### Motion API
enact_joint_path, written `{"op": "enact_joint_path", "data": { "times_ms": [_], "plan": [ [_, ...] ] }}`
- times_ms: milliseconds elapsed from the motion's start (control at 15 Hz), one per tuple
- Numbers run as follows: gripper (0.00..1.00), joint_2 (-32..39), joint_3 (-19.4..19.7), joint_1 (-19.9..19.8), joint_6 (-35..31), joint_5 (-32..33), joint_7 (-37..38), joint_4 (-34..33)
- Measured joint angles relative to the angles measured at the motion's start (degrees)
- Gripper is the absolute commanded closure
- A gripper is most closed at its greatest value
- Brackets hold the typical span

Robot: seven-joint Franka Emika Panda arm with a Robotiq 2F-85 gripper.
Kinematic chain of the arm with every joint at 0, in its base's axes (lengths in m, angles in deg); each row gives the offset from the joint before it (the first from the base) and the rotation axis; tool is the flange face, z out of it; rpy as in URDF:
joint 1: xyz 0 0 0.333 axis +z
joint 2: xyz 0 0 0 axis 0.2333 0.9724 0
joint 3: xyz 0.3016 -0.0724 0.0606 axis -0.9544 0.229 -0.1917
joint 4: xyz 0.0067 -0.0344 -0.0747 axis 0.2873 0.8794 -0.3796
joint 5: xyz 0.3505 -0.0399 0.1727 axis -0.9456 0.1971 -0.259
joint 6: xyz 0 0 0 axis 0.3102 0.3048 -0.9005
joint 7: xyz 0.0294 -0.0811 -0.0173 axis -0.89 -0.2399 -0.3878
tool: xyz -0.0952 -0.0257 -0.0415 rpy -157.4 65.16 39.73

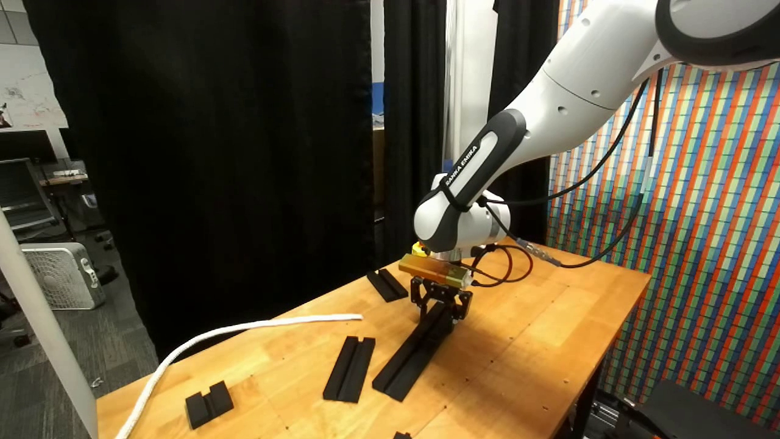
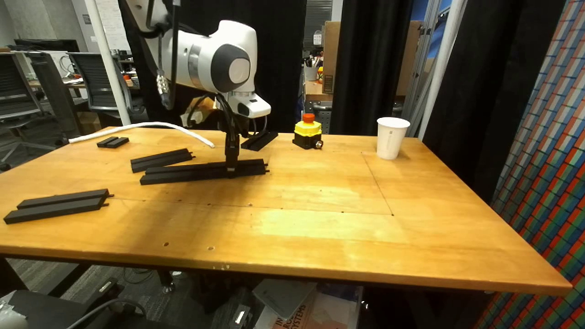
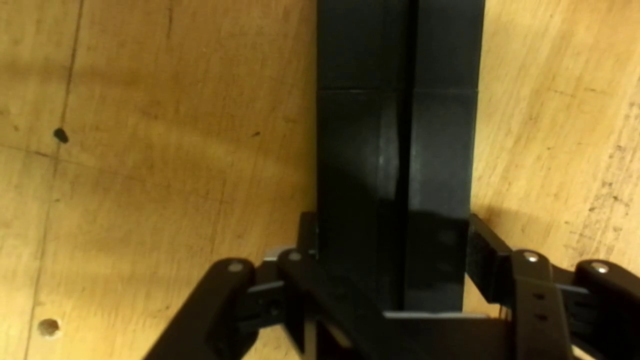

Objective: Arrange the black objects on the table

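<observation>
My gripper (image 1: 439, 318) is low over the table (image 1: 524, 341), its fingers against both sides of a grooved black bar (image 3: 365, 165) with no gap visible. A seam crosses this bar in the wrist view, and a second black bar (image 3: 360, 45) lines up end to end beyond it. Together they form one long strip (image 2: 183, 175). A shorter black bar (image 1: 349, 369) lies beside the strip. A small black block (image 1: 209, 403) lies farther off. Another black block (image 2: 259, 140) lies near the table's back edge. One more black bar (image 2: 59, 205) lies apart, mostly cut off in an exterior view (image 1: 402, 435).
A white cord (image 1: 244, 327) curves over the table edge past the black pieces. A red-and-yellow button on a black base (image 2: 308, 130) and a white cup (image 2: 392, 137) stand toward the back. Black curtains (image 1: 213, 152) hang behind the table.
</observation>
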Motion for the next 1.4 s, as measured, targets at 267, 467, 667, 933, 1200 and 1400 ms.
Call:
{"op": "enact_joint_path", "data": {
  "times_ms": [267, 467, 667, 933, 1200, 1400],
  "plan": [
    [0.55, 0.0, 0.6, 0.7, 0.0, 0.0, 1.0, 0.0],
    [0.55, 0.0, 1.2, 1.3, 0.0, 0.0, 1.9, 0.0],
    [0.13, 0.0, 1.4, 1.5, -0.1, 0.1, 2.2, 0.0],
    [0.00, 0.2, 1.0, 1.8, 0.3, 0.1, 2.1, 0.4],
    [0.00, -0.1, 0.9, 4.0, 1.7, 2.6, 2.4, 0.4],
    [0.00, -2.1, 1.6, 6.8, 3.9, 9.4, 5.3, -0.5]
  ]
}}
